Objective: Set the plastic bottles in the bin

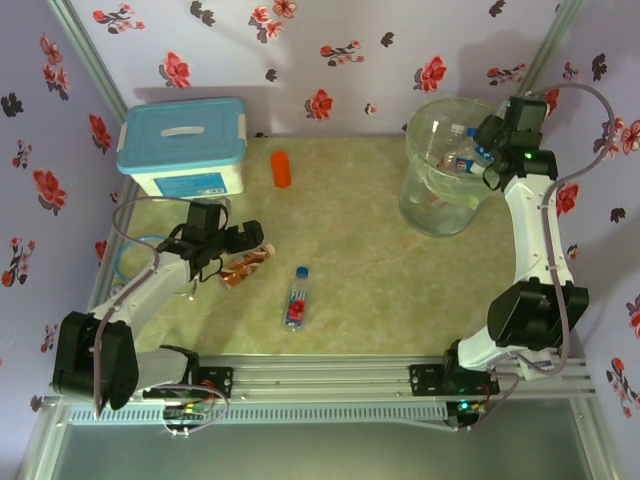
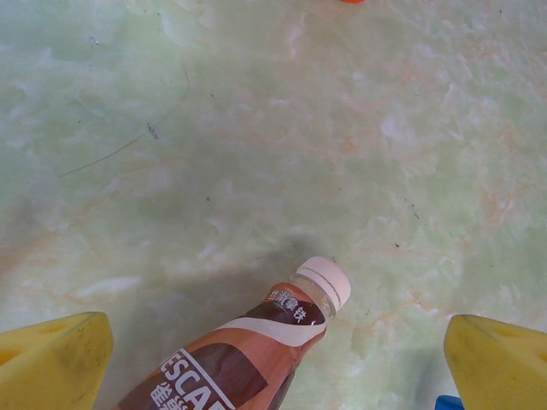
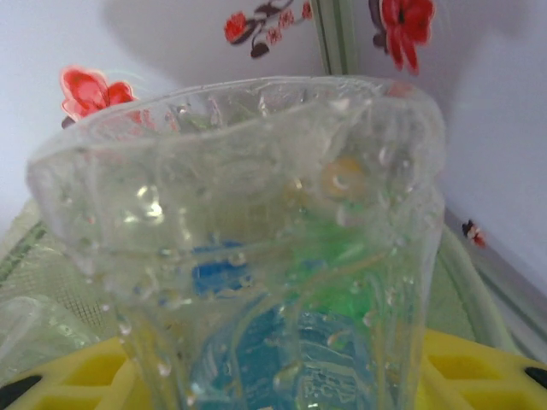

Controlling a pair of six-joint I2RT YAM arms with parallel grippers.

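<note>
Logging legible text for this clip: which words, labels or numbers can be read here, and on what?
"ESCA": white letters, cut off at the frame edge, on the label of the brown bottle lying between the fingers of the open left pincer.
Too small or blurred to read: the small white characters near that bottle's neck; the label on the blue-and-red bottle; the label on the blue-lidded box; the blue label on the clear bottle in the right pincer.
</note>
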